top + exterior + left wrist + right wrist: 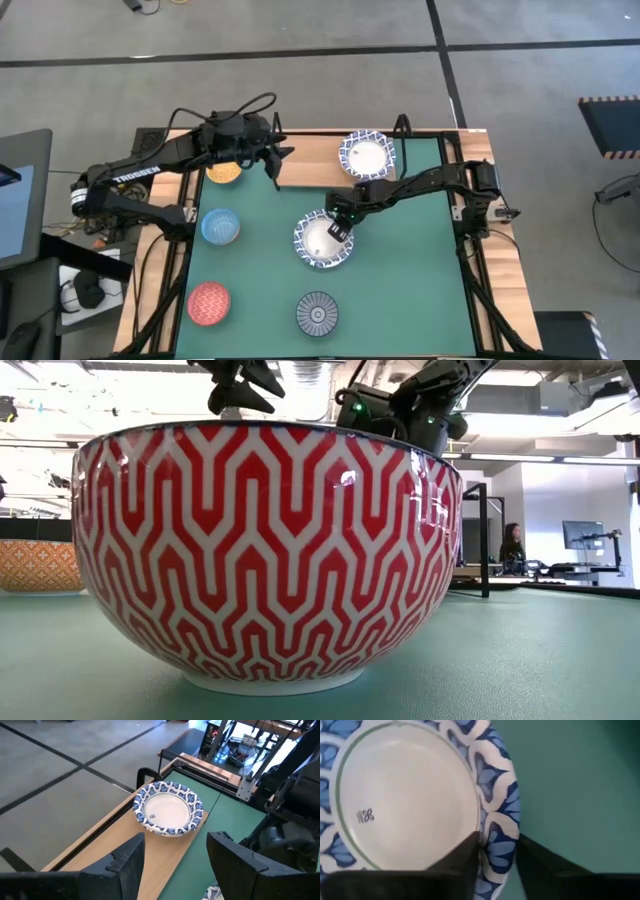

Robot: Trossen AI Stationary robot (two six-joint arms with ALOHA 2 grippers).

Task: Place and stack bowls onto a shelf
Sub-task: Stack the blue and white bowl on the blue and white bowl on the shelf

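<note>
A white bowl with a blue patterned rim [323,241] sits on the green mat [400,280] at mid-table. My right gripper [340,226] is down at its far right rim, closing on it. A second white and blue bowl [365,155] rests on the right part of the light-wood shelf [305,165] at the far edge. My left gripper [276,160] hovers open over the shelf's left part, facing that bowl [168,808], with nothing between its fingers. Yellow [223,172], light blue [220,226], red [209,303] and dark striped [317,313] bowls stand on the mat. My right gripper has the bowl's flared blue rim [497,852] between its two fingers, one finger [462,857] inside the bowl and one [540,862] outside. The fingers come steeply from above, across the rim. The bowl sits upright with its base on the mat.
The red bowl [265,550] fills the low view, with the yellow bowl [35,565] behind it. A thin black wire frame [402,125] stands at the shelf's far edge. A person [512,545] sits in the room beyond. The mat's right half is bare.
</note>
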